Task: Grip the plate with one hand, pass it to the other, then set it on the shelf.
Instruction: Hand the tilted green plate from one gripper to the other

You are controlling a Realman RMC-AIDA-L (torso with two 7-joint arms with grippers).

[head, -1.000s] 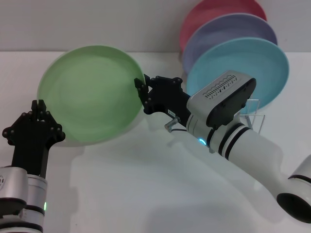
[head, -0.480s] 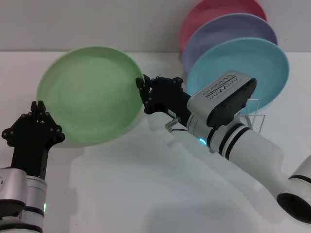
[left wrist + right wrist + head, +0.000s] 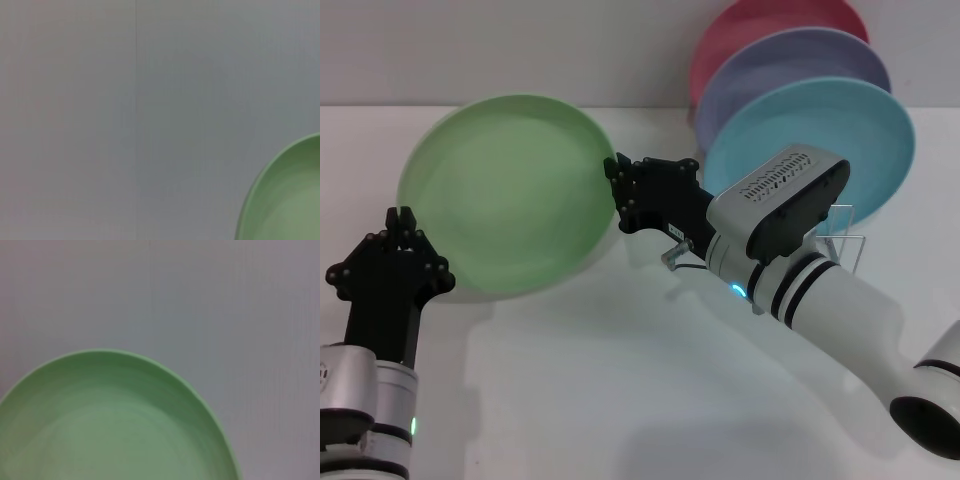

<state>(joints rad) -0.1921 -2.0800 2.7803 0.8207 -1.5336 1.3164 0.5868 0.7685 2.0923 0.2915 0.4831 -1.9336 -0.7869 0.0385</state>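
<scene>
the green plate (image 3: 505,195) hangs tilted above the table (image 3: 620,400), between both pincers: right pincer (image 3: 617,192) clamped on its rim, left pincer (image 3: 398,225) at the opposite edge, grip there unclear.

Light green plate (image 3: 505,190), matte, plain, no pattern; same green in both wrist views (image 3: 287,200) (image 3: 110,425). Black left gripper (image 3: 400,235) on white-silver arm, black bands, green glowing ring (image 3: 412,427). Black right gripper (image 3: 618,190) on white arm, grey slotted panel (image 3: 775,180), black bands, bluish light (image 3: 734,292). Turquoise-blue plate (image 3: 840,130), lavender plate (image 3: 790,62), pink-red plate (image 3: 760,22) behind. Thin silver wire shelf (image 3: 850,245). White table (image 3: 620,400), grey wall (image 3: 520,50).
</scene>
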